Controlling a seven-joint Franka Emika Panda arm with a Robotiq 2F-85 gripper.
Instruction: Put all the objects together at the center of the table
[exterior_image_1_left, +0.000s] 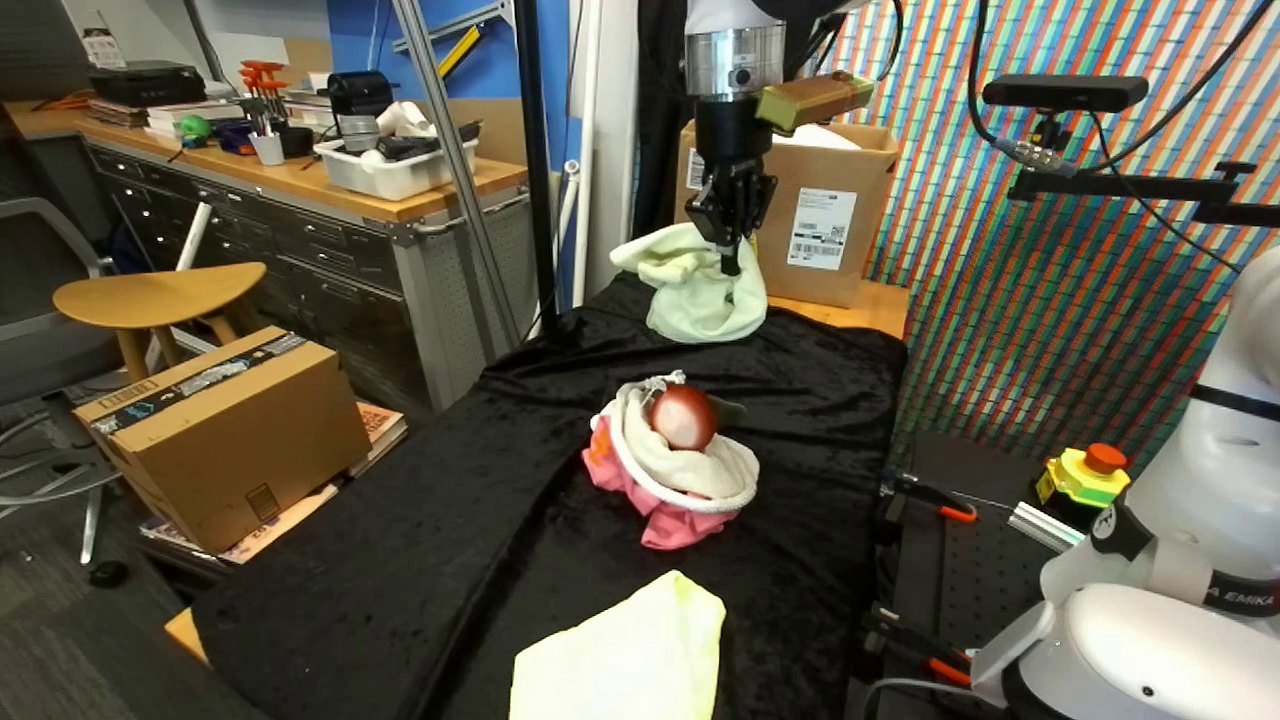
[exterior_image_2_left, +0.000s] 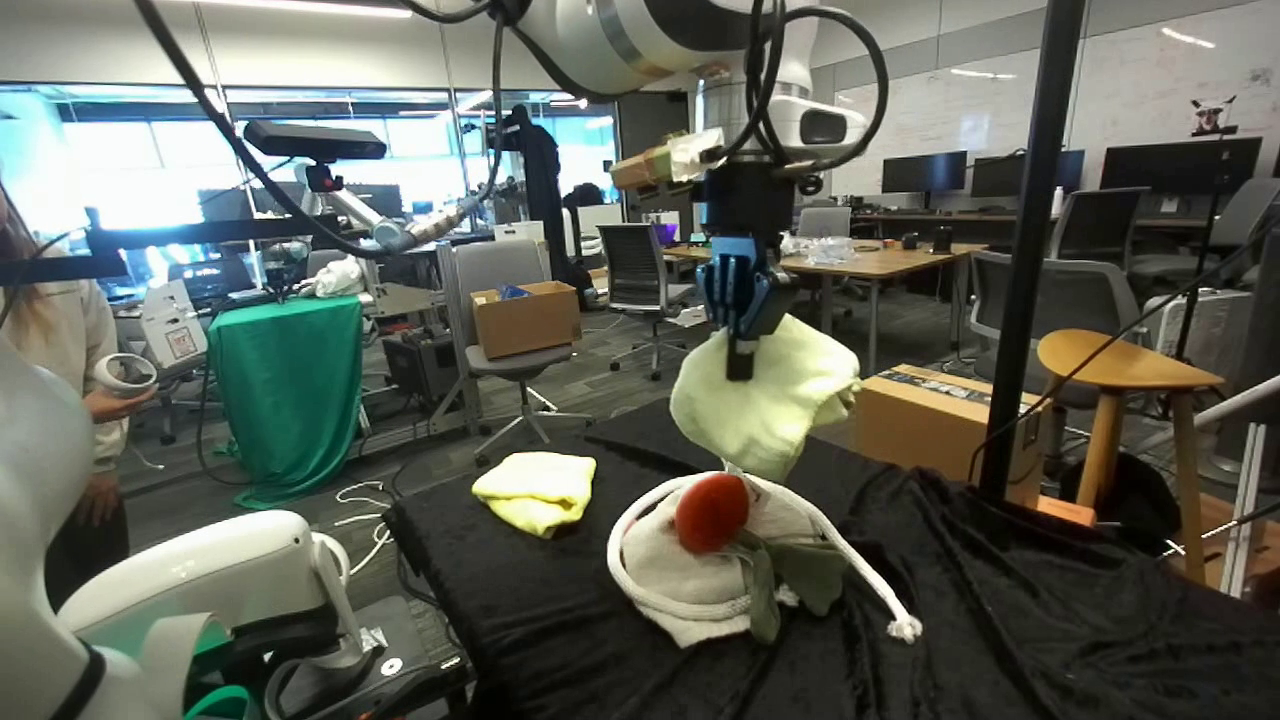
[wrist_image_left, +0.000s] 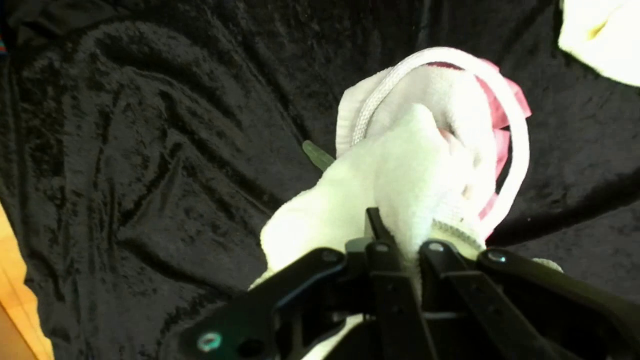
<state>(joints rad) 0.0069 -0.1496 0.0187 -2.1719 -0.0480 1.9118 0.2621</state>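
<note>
My pincer (exterior_image_2_left: 740, 365) clamps tight on crumpled pale yellow-green cloth (exterior_image_2_left: 775, 400); likely target: white braided rope loop (wrist_image_left: 521, 142), wrist view's one o'clock.

one pink cloth (exterior_image_1_left: 680, 526), one white cloth (exterior_image_1_left: 733, 473), one yellow cloth (exterior_image_1_left: 622, 655) and one greenish cloth (exterior_image_2_left: 765, 410) are counted, as are one rope (wrist_image_left: 520, 135), one red toy (exterior_image_2_left: 712, 512) and, in an exterior view, two large cardboard boxes (exterior_image_1_left: 235, 440) (exterior_image_1_left: 776, 225).

The arm (exterior_image_2_left: 575, 45) is white and rounded; black cables (exterior_image_2_left: 883, 85) make loops beside its black wrist (exterior_image_2_left: 748, 200), which has a silver ring (exterior_image_1_left: 735, 60) above. The gripper (exterior_image_2_left: 740, 365) is black, in an exterior view rather bluish, with small pale screws (wrist_image_left: 436, 246). The white base (exterior_image_1_left: 1160, 650) carries the letters (exterior_image_1_left: 1243, 597) "EMIKA".
</note>
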